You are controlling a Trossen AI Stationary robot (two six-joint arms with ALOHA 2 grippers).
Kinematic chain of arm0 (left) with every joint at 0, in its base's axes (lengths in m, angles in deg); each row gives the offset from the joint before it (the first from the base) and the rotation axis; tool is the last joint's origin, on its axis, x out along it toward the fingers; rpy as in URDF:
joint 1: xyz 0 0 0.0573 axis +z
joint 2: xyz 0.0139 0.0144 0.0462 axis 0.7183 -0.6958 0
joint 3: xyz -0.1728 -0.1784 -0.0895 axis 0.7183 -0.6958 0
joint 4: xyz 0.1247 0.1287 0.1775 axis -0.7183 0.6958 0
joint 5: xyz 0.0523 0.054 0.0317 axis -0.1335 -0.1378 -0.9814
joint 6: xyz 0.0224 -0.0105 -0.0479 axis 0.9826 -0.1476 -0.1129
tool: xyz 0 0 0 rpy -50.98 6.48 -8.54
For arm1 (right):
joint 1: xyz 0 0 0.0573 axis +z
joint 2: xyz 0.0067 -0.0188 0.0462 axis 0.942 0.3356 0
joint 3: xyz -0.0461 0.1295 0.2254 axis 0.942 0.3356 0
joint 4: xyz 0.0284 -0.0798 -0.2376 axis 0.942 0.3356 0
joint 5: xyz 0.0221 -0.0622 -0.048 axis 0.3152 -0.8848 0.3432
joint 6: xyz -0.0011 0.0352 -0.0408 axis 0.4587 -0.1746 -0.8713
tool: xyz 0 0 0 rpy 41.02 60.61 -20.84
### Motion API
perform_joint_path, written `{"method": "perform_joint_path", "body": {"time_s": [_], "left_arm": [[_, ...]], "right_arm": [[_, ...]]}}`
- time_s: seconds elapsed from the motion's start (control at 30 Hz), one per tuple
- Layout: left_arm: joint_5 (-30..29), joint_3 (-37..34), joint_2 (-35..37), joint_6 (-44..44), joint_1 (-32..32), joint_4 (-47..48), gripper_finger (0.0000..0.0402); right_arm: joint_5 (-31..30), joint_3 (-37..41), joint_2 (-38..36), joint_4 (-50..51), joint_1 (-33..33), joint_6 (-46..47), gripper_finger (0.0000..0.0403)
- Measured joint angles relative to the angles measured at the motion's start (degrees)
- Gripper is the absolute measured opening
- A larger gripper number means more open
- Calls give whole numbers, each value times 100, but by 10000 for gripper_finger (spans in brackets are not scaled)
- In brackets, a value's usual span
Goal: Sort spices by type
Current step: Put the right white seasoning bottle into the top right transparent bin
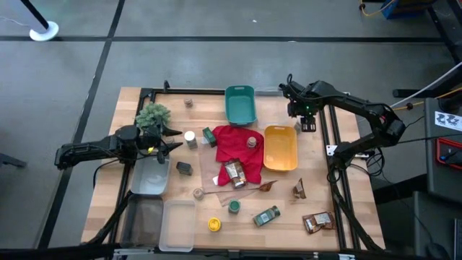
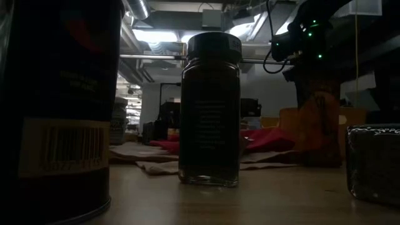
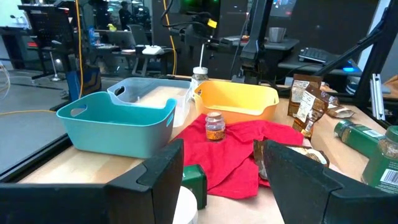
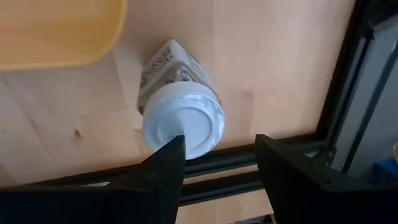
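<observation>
The spices lie scattered over the wooden table. A tan-lidded jar (image 1: 252, 141) stands on the red cloth (image 1: 232, 144), with brown foil packets (image 1: 234, 173) (image 1: 316, 222), a dark tin (image 1: 183, 167) and green- and yellow-lidded jars (image 1: 234, 207) (image 1: 214, 224) around it. My right gripper (image 4: 217, 155) points down, open, just over a white-lidded jar (image 4: 183, 124) that stands on the table by the yellow bin (image 4: 56, 31) and the frame rail; its fingers hang above and beside the lid, touching nothing. My left gripper (image 1: 170, 144) rests level and open at the table's left, near the green plant (image 1: 153, 115).
A teal bin (image 1: 240, 105) stands at the far edge, a yellow bin (image 1: 280, 147) right of the cloth, a grey bin (image 1: 151, 177) and clear bins (image 1: 177, 224) at the near left. The black frame rail (image 4: 261, 165) runs close beside the white-lidded jar.
</observation>
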Motion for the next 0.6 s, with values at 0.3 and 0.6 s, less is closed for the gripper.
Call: {"method": "perform_joint_path", "body": {"time_s": [0.3, 0.6], "left_arm": [[-18, 0, 0, 44, 0, -4, 205], [-20, -2, -2, 44, 0, -4, 205]], "right_arm": [[-148, 0, 0, 31, -2, 180, 193], [-142, 0, -2, 26, -2, 189, 193]]}}
